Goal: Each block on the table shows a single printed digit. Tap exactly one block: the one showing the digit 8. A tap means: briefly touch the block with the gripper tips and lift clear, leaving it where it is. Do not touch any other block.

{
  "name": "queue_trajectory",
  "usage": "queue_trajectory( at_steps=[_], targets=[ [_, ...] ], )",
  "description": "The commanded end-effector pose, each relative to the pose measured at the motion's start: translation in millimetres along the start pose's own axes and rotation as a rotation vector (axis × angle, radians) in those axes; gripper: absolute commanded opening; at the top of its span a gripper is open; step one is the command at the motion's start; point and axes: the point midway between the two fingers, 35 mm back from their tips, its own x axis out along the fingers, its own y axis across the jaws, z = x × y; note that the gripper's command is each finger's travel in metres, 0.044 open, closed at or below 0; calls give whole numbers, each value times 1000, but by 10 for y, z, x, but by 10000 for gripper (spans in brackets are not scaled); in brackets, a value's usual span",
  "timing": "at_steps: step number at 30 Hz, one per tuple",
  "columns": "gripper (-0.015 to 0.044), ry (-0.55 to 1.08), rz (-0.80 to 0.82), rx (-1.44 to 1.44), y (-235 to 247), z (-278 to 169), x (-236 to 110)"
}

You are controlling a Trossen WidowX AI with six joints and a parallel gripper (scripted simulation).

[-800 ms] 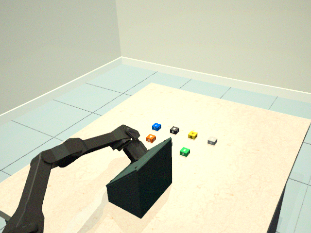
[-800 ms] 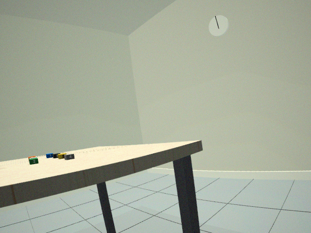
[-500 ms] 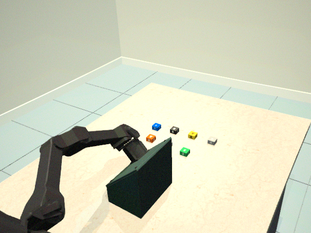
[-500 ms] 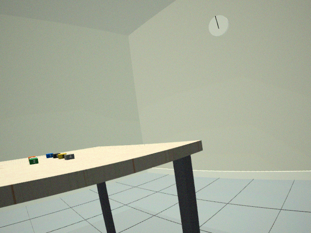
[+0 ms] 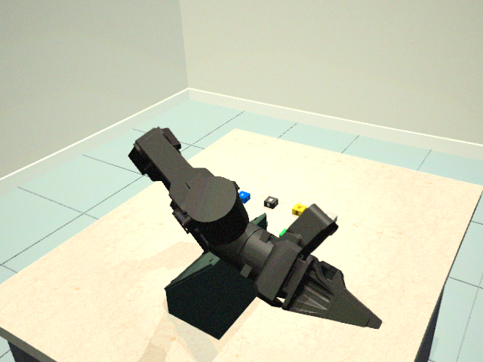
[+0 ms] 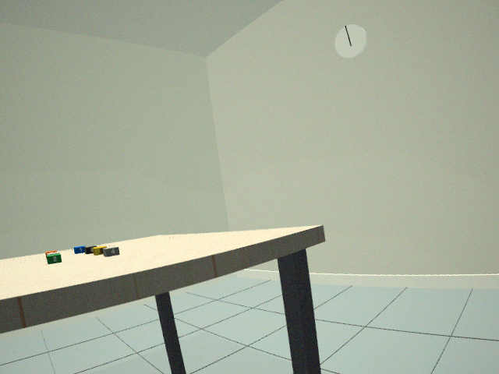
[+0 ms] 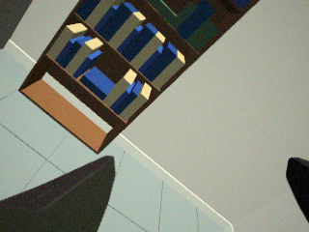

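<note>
still searching: the pincer (image 5: pixel 351 308) is open and empty, blocks (image 5: pixel 270 201) behind it; next, find the 8.

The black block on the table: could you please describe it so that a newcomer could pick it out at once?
Start at the pale table and find the short row of small blocks beyond the arm. The black block sits mid-row, between the blue block and the yellow block, apart from both. It is the only black one, with a white label on top.
</note>
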Motion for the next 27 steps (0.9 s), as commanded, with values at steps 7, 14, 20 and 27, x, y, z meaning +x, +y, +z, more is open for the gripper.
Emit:
queue_trajectory(
  at_steps=[7,14,20,27],
  targets=[
    [400,-95,383,-83,1477,1501,-106],
    [400,-87,688,-179,2800,2244,-622],
    [400,-13,949,-291,3944,2507,-1361],
    [400,157,1229,-474,5080,2319,-2503]
  ],
)
